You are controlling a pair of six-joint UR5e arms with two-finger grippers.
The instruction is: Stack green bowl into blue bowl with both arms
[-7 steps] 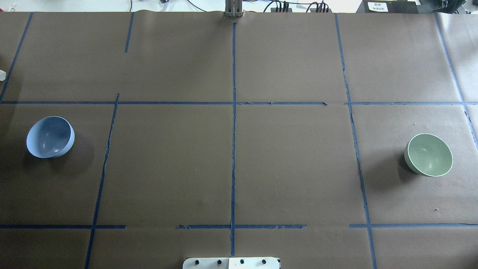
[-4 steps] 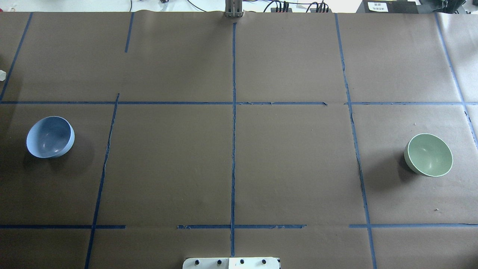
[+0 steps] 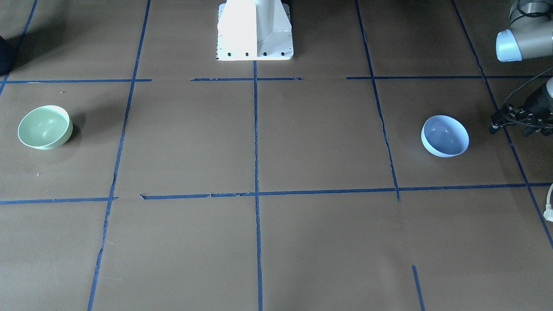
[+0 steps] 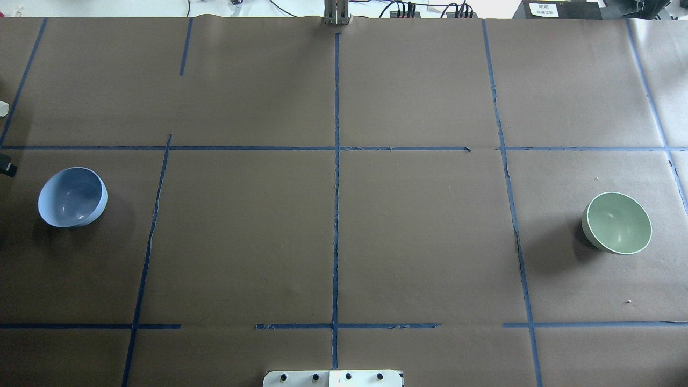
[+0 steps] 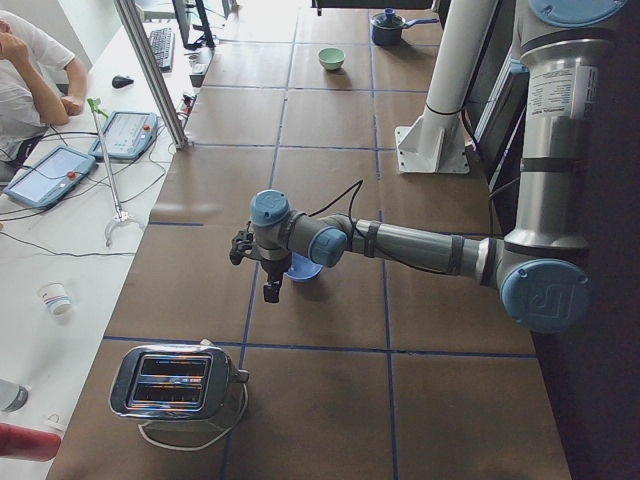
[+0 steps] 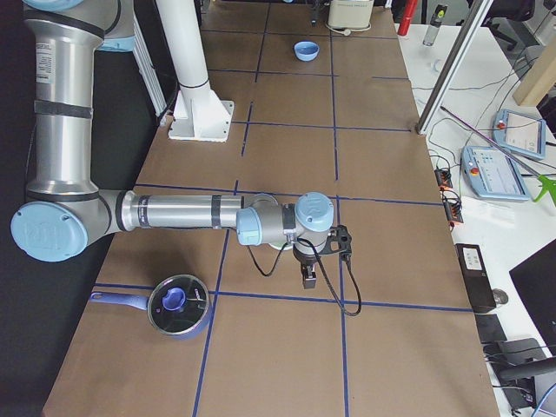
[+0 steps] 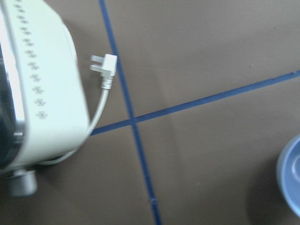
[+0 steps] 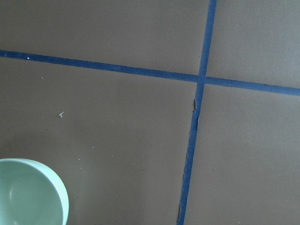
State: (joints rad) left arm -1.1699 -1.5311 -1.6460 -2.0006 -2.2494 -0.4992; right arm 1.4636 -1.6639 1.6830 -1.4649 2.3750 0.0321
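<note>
The blue bowl (image 4: pixel 72 197) stands upright on the robot's left side of the table, also seen in the front view (image 3: pixel 445 136) and at the left wrist view's edge (image 7: pixel 290 180). The green bowl (image 4: pixel 617 222) stands upright on the far right side (image 3: pixel 44 127), with its rim in the right wrist view (image 8: pixel 28 192). My left gripper (image 3: pixel 516 119) hovers just outside the blue bowl, and only a tip shows overhead (image 4: pixel 6 165). My right gripper (image 6: pixel 306 276) hangs beside the green bowl, which the arm mostly hides there. Both grippers are open.
A toaster (image 5: pixel 178 382) with a loose cord and plug (image 7: pixel 105 65) stands beyond the blue bowl at the table's left end. A lidded blue pot (image 6: pixel 178 304) sits near the right arm. The white pedestal (image 3: pixel 255 30) is at the robot's side. An operator (image 5: pixel 25 70) sits nearby.
A black tip of the left gripper has come into the overhead view at its left edge, above the blue bowl. Both bowls have stayed in place.
</note>
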